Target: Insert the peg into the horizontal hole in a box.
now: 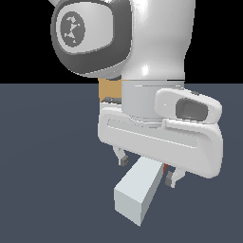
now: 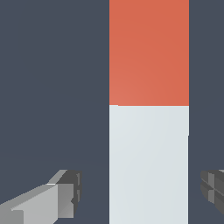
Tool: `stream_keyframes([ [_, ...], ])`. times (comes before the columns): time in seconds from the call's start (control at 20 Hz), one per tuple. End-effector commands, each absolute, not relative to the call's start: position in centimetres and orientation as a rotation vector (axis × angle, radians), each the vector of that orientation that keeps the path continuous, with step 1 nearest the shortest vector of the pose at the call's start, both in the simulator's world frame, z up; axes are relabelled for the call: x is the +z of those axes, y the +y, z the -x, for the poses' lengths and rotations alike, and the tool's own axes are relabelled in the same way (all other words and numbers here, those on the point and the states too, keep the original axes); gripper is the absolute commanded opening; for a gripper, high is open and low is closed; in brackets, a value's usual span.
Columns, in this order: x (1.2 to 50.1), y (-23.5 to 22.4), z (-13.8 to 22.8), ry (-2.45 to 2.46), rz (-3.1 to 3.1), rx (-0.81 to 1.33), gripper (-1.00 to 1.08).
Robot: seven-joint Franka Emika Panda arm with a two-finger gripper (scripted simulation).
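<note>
The peg (image 1: pixel 137 192) lies flat on the dark floor, its pale grey-white end toward the camera and only a sliver of its red-orange end showing under the hand. In the wrist view the peg (image 2: pixel 148 131) runs as a wide bar, red-orange half and white half. My gripper (image 1: pixel 146 169) hangs low over the peg, open, one dark-tipped finger (image 2: pixel 65 197) on each side of the white part with gaps to the bar. The tan box (image 1: pixel 109 90) is mostly hidden behind the arm; its hole is out of view.
The white arm and hand body (image 1: pixel 161 137) fill the middle of the exterior view. Dark flat floor (image 1: pixel 47 190) lies all around the peg.
</note>
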State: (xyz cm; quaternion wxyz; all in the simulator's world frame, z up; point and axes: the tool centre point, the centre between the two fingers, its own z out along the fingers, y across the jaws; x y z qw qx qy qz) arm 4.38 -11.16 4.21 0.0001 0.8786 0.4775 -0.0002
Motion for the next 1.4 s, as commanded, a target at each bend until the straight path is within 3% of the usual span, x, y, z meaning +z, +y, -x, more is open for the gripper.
stream_keyframes([
  [0.0, 3.0, -11.2, -4.3, 1.498, -2.762, 0.000, 1.00],
  [0.3, 2.3, -11.2, -4.5, 1.497, -2.762, 0.000, 1.00],
  [0.35, 2.3, -11.2, -4.5, 1.497, -2.762, 0.000, -1.00],
  [0.95, 2.4, -11.1, -4.5, 1.504, -2.759, -0.001, -1.00],
  [1.35, 5.6, -8.3, -4.9, 1.668, -2.661, -0.002, -1.00],
])
